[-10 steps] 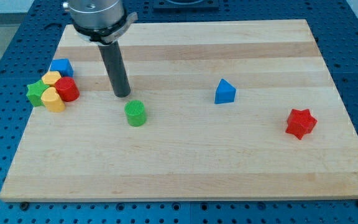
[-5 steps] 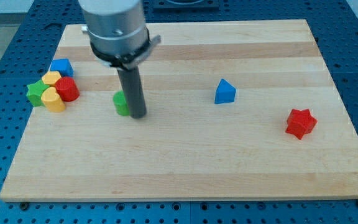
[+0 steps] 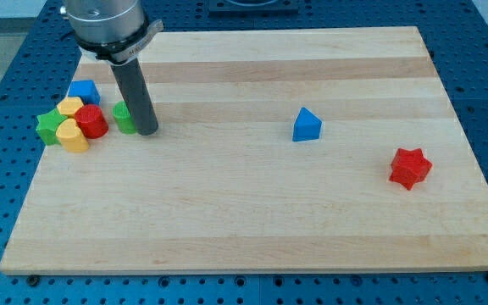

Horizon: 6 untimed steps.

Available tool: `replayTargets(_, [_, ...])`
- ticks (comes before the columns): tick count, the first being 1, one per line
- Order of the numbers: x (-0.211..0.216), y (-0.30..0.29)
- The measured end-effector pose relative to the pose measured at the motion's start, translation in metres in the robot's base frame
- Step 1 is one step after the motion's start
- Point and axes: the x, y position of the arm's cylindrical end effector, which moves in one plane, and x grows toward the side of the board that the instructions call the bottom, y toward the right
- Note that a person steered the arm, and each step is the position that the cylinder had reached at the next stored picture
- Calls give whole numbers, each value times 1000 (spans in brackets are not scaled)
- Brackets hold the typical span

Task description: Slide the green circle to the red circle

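Note:
The green circle [image 3: 123, 117] stands at the view's left, partly hidden behind my rod. My tip [image 3: 146, 131] touches its right side. The red circle [image 3: 91, 122] sits just left of the green circle, with a narrow gap between them. The red circle is part of a cluster with a green star [image 3: 51, 126], two yellow blocks [image 3: 73, 135] and a blue block [image 3: 84, 91].
A blue triangle block [image 3: 306, 124] stands right of the board's middle. A red star [image 3: 410, 167] lies near the view's right edge. The wooden board [image 3: 252, 220] rests on a blue perforated table.
My tip went around to the green circle's right side and pushed it left and slightly up, from the board's left-middle to right beside the red circle.

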Motion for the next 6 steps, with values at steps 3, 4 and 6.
replayTargets(3, [-30,-1])
replayTargets(4, [-32,-15])
replayTargets(6, [-32,-24])
